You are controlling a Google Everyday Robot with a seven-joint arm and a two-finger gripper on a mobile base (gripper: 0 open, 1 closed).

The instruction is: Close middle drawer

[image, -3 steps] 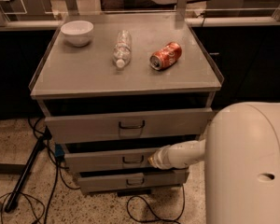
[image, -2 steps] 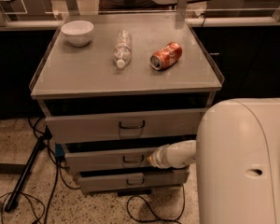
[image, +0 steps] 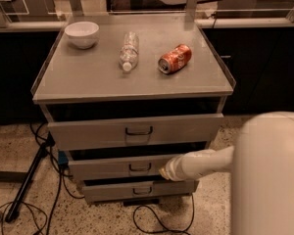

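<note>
I see the hand point(image: 162, 173) at the middle drawer point(image: 108, 169) front, just right of its handle point(image: 139, 167) — touching or just short, can't tell which. Whether the hand is apart or together: can't tell. The middle drawer sits partly out, between the top drawer point(image: 88, 131) and bottom drawer point(image: 112, 191), with a dark gap above its front. On the surface point(image: 88, 80): bowl point(image: 82, 34) back left, bottle point(image: 129, 51) lying mid, can point(image: 175, 58) on its side beside it.

You have nothing legible to read here. The can point(image: 175, 58) lying on the desk point(image: 88, 77) has pale marks on its red side, but no letters come clear, nor on the bottle point(image: 128, 51). Your tool point(image: 163, 173) is at the front of the middle drawer point(image: 108, 168).
</note>
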